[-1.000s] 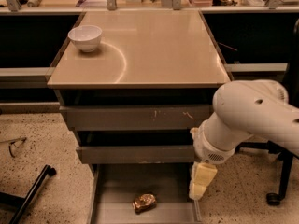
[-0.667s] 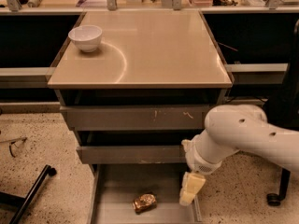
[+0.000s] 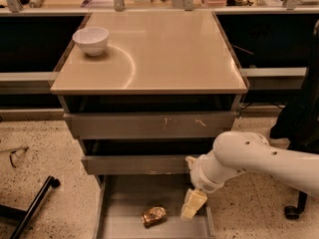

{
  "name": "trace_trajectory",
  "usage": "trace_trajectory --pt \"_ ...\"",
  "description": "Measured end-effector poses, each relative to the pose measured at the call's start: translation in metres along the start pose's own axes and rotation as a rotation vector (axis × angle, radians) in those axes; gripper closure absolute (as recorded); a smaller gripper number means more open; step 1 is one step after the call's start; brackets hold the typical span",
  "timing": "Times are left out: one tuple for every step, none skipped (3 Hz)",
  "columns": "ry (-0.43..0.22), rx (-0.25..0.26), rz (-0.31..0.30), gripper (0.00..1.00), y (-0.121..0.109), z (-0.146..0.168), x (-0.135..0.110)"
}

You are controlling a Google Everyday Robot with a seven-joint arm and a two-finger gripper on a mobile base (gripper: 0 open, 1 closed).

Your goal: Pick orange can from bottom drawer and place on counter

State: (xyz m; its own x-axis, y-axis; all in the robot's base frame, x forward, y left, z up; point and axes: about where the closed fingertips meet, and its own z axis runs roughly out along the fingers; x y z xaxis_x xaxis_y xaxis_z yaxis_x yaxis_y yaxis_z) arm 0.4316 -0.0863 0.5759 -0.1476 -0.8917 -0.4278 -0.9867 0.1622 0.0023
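The orange can [image 3: 153,215] lies on its side on the grey floor of the open bottom drawer [image 3: 119,203], near the drawer's front. My gripper [image 3: 192,204], with cream fingers pointing down, hangs over the right part of the drawer, a little right of the can and apart from it. The white arm comes in from the right. The beige counter [image 3: 164,49] tops the cabinet and shows a faint curved mark.
A white bowl [image 3: 90,40] stands on the counter's far left corner. Two upper grey drawers [image 3: 149,125] are slightly pulled out. A black pole [image 3: 30,208] lies on the speckled floor at left. A chair base with a wheel [image 3: 291,210] is at right.
My arm and gripper have moved left and down over the bottom drawer, closer to the can. The can has not moved.
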Motion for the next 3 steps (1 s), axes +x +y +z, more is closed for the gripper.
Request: trace_trajectory --pt "-0.035 0.009 0.005 0.0 -0.006 0.026 0.007" --pt "-0.171 0.069 0.013 0.0 -0.034 0.074 0.015" --pt "-0.297 0.093 0.021 0.0 -0.052 0.116 0.026"
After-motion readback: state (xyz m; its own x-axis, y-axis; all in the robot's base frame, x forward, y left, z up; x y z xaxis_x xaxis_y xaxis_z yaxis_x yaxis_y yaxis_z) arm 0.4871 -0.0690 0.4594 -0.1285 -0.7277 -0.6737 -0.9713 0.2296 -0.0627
